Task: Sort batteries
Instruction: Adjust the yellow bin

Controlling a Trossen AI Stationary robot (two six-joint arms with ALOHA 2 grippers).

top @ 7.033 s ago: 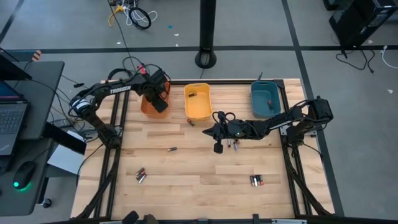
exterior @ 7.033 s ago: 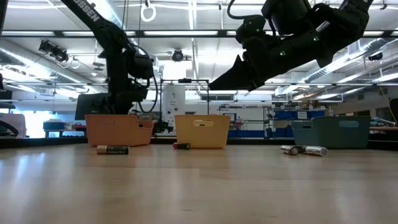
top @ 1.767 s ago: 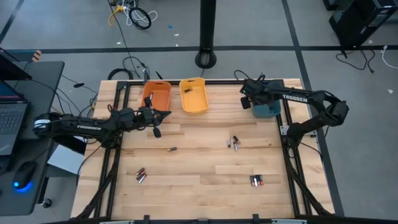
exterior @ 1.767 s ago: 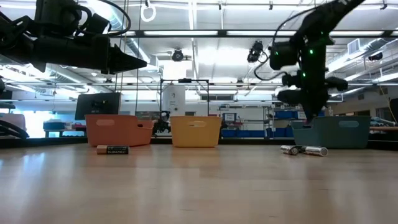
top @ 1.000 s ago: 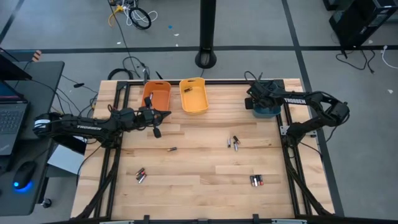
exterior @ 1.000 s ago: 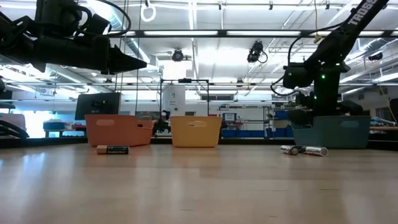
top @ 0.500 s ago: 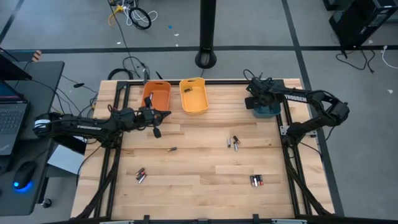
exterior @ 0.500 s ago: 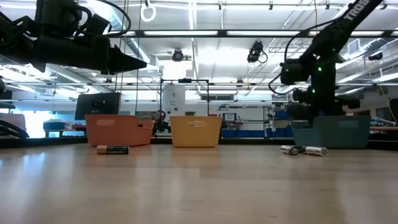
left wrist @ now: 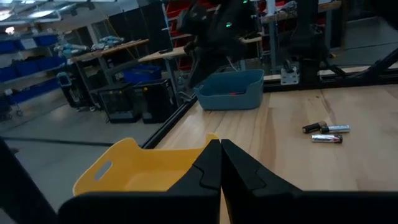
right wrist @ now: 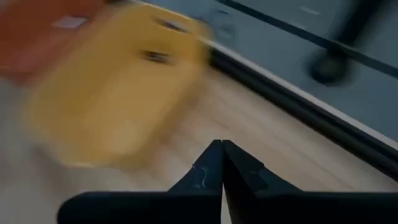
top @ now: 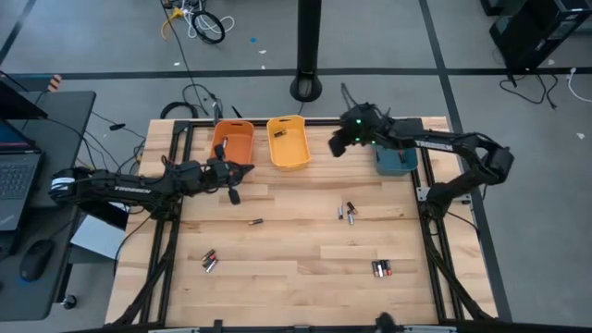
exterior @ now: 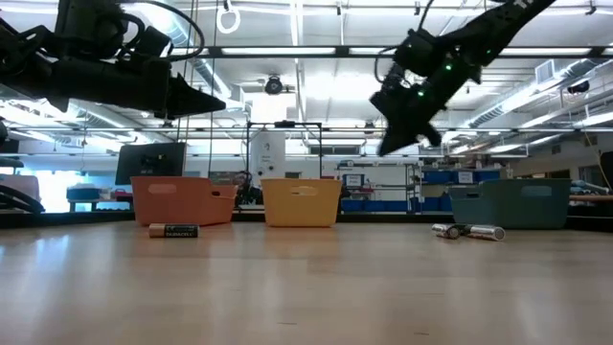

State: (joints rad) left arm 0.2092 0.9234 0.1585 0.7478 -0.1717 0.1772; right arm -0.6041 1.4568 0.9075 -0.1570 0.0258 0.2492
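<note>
Now the right end effector [top: 337, 148] hangs pinched shut, empty, between yellow bin [top: 289, 143] and teal bin [top: 396, 151]; batteries [top: 348, 213] lie on the counter [top: 296, 240] toward its middle. Left end effector [top: 246, 167] is shut too.

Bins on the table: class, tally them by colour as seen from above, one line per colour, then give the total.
Orange bin: 1
Yellow bin: 1
Teal bin: 1
Total: 3
</note>
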